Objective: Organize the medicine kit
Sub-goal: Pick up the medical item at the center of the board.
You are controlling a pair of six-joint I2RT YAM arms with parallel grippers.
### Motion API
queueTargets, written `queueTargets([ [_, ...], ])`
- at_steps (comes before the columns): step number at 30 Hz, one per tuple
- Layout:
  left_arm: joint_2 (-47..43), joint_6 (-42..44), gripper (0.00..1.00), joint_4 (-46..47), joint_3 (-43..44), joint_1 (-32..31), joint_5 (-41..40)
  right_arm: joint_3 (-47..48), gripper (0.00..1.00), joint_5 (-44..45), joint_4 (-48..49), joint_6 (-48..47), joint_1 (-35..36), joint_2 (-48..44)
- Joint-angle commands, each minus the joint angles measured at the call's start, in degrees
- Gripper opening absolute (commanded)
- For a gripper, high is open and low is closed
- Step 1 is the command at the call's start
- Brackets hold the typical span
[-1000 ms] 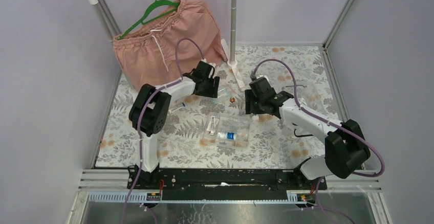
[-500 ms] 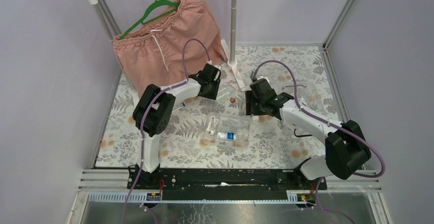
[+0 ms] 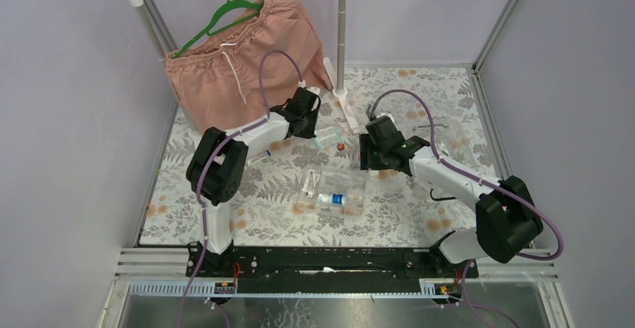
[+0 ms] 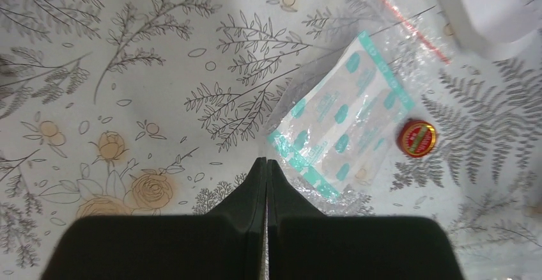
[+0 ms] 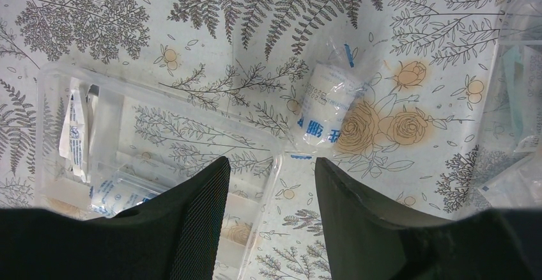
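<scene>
As left fingers [image 4: 254,194] meet at the sachet [image 4: 342,123] edge, right fingers [image 5: 195,219] gape.

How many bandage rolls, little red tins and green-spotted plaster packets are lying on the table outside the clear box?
bandage roll: 1
red tin: 1
plaster packet: 1
Total: 3 that the views show clearly.
</scene>
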Motion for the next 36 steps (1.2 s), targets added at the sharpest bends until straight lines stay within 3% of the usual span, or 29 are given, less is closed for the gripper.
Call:
queueTargets([
  [1, -4.71, -1.24, 0.00, 2.95, -0.10, 0.11, -0.18, -0.12, 0.59, 0.87, 0.51, 0.56, 0.26, -1.82],
  [13, -15.65, -3.48, 0.00, 4.40, -7.61, 2.32, 5.51, 1.45, 0.60, -1.22, 2.51, 1.89, 0.21, -1.38],
  [30, -36.70, -3.01, 0.00, 12.20, -20.02, 2.32, 15.72, -1.15, 0.83, -10.83, 19.96, 17.42, 0.03, -4.82],
  [33, -40.53, 0.21, 0.00, 13.62, -20.59, 2.32, 17.84, -1.74, 0.85, -10.77, 23.63, 14.61, -0.07, -7.69],
  [36, -43.23, 5.94, 0.00, 13.43, -20.05, 2.32, 22.00, -1.51, 0.87, -12.39, 25.68, 5.63, -0.23, -11.10],
])
